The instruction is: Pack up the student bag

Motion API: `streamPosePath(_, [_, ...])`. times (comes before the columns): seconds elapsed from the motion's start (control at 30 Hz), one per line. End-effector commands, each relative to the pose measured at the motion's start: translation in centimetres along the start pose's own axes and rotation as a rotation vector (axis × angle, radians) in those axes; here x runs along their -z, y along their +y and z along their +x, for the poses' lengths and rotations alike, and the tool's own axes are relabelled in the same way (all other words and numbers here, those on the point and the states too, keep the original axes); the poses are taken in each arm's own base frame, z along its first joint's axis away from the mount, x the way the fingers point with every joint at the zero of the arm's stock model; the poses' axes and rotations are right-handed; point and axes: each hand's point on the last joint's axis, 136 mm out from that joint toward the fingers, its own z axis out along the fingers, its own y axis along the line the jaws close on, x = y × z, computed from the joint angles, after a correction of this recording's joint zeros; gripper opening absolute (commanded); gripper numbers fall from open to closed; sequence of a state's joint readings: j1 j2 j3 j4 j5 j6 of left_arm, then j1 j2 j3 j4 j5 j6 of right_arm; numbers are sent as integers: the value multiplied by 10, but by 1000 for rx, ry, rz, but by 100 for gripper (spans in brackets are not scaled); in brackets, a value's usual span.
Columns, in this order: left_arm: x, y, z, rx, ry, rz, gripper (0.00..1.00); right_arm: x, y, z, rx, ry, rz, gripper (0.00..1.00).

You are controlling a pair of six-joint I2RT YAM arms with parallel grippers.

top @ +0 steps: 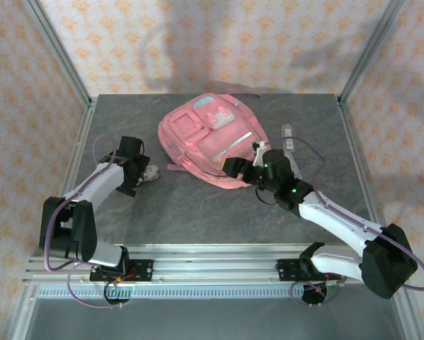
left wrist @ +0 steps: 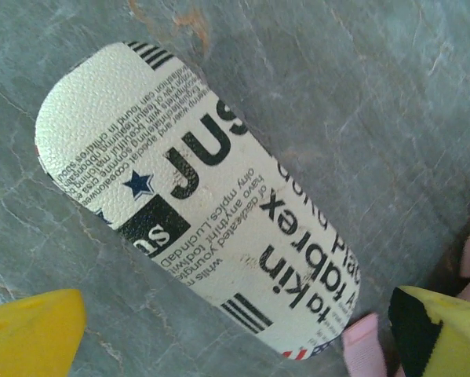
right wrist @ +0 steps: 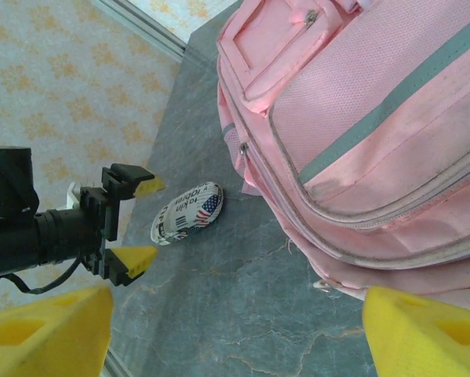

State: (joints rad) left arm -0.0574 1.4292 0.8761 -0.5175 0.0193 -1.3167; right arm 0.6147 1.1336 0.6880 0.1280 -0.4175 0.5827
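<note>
Student bag (top: pixel 208 138) lies flat on the bench (top: pixel 197 212). Just left of it your nearer left hand (right wrist: pixel 136 224), released, faces the newsprint case (left wrist: pixel 195 196), whose long axis is skewed to the finger gap. Your right hand (top: pixel 248 167), released too, waits by the bag.

I looked down on an oval case (left wrist: pixel 195 200) printed like a newspaper — black lettering, a blue star — lying flat on the grey stone-look table (left wrist: pixel 391 94); floral wallpaper (top: pixel 219 35) stood behind.
</note>
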Motion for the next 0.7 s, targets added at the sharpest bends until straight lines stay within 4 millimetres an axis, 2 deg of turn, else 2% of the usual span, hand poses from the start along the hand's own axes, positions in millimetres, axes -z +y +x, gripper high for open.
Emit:
streamPosePath(0.0, [-4,-11,-8,112,10,36,99,8,5,-10,11,-58,-3,82])
streamPosePath(0.17, [-29,-3,-3,135,73,-36,99,4,3,-10,9,-53,6,81])
streamPosePath(0.5, [-63,5,-16,179,34,-87,99,3,2,-9,10,-47,14,80])
streamPosePath(0.6, [-73,11,-12,160,57,-112,90,3,0,-9,6,-50,17,80])
streamPosePath(0.67, [-76,14,-9,150,68,-115,80,3,0,-8,2,-48,17,80])
